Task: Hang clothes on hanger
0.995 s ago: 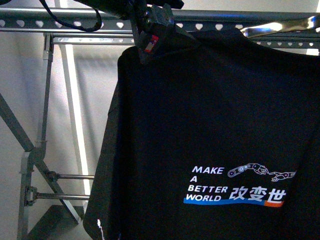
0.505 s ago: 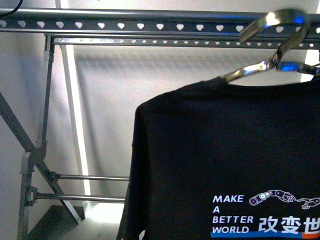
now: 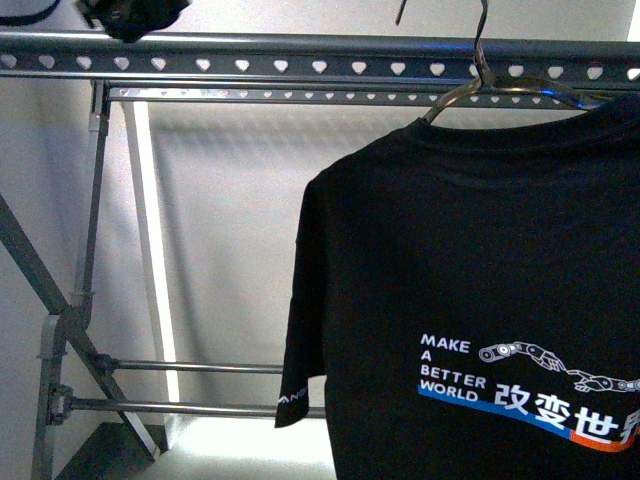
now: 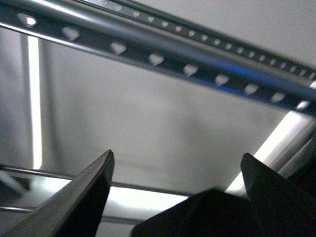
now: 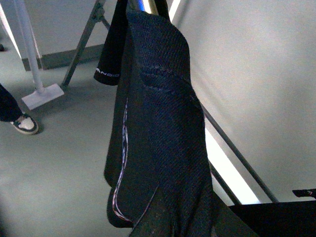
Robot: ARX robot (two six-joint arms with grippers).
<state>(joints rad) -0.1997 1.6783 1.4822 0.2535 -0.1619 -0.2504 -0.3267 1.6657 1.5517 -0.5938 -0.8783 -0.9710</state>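
The black T-shirt [image 3: 470, 260] with white "MAKE A BETTER WORLD" print hangs at the right of the front view on a thin wire frame [image 3: 500, 92]. The frame's hook rises past the grey hanger rail [image 3: 300, 55] with heart-shaped holes. My left gripper [image 3: 130, 15] is a dark shape above the rail at the far left. In the left wrist view it [image 4: 176, 155] is open and empty below the rail [image 4: 158, 57], with a shirt edge [image 4: 207, 215] beneath it. My right gripper [image 5: 168, 224] is shut on the shirt [image 5: 163, 123]; cloth hides its fingers.
Grey rack legs [image 3: 95, 250] and two thin cross bars [image 3: 180, 367] stand at the left before a white wall. A second perforated rail [image 3: 300, 94] runs behind the first. A person's shoe [image 5: 22, 123] and a white post base [image 5: 42, 94] are on the grey floor.
The left gripper has let go of the shirt's shoulder and moved to the upper left. The shirt has shifted right, and the wire hook now stands upright at the rail.
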